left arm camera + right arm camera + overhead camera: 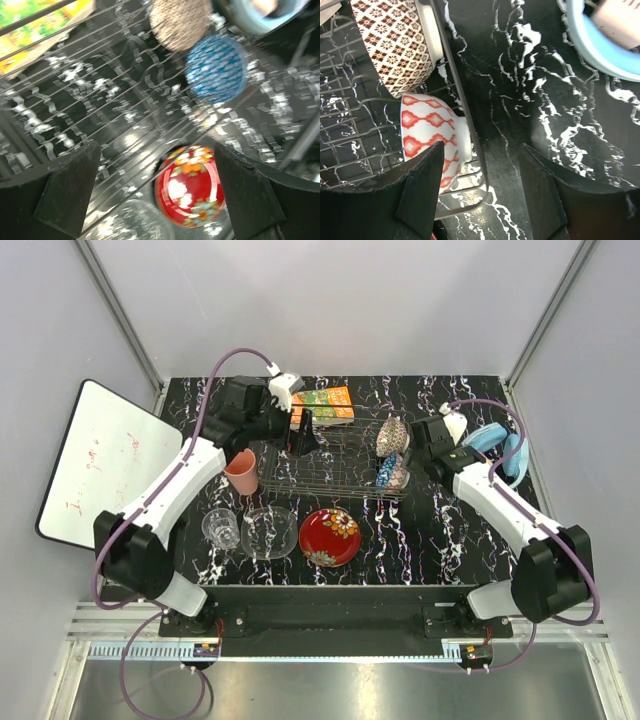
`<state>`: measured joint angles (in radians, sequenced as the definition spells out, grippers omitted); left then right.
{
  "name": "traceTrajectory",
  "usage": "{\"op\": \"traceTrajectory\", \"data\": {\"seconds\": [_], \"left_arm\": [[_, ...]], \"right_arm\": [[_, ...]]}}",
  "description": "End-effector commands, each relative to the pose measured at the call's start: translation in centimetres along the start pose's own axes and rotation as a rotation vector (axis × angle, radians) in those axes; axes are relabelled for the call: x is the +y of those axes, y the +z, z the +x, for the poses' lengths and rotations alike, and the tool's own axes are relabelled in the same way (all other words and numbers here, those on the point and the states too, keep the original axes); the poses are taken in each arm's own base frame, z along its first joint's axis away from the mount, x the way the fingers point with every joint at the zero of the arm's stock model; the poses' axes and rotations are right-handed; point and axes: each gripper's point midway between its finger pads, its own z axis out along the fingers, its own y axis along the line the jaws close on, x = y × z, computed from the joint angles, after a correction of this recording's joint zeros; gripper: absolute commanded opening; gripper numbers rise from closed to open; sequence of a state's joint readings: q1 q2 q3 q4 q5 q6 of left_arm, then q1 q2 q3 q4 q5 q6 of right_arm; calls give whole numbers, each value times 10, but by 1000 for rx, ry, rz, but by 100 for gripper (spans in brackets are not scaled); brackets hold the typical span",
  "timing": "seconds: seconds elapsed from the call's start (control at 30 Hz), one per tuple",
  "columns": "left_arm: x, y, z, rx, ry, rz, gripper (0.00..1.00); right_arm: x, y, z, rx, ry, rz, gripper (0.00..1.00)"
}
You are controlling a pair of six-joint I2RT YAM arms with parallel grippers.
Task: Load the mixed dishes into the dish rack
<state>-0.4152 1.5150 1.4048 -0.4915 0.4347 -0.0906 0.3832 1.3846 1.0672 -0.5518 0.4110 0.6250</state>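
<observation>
Top external view: the orange-green carton (325, 405) lies just behind the dish rack (330, 478), and blue headphones (500, 445) sit at the right. The brownish patterned bowl (392, 434) and blue patterned bowl (386, 470) stand in the rack's right end. The salmon-pink cup (241, 472), clear drinking glass (221, 528), clear glass bowl (268, 532) and red floral plate (329, 536) rest outside it on the black, white-veined table (420, 540). Pale walls enclose everything. The left end effector (300, 435) hangs over the rack's left end, jaws wide and empty. The right end effector (480, 190), partly spread beside the bowls, holds nothing.

white-black arms (185, 475), purple cables (240, 351)
</observation>
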Motion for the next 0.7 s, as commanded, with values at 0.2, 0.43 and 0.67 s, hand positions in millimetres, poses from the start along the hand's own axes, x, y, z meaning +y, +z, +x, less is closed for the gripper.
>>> {"op": "traceTrajectory", "data": {"seconds": [0.2, 0.43, 0.67], "left_arm": [[27, -4, 30, 61, 233, -173, 99], [12, 9, 54, 119, 358, -177, 99], [-2, 21, 77, 174, 383, -125, 99]], "right_arm": [[-16, 35, 37, 139, 23, 60, 56], [-43, 36, 26, 124, 50, 119, 50], [-61, 43, 14, 127, 96, 145, 49]]}}
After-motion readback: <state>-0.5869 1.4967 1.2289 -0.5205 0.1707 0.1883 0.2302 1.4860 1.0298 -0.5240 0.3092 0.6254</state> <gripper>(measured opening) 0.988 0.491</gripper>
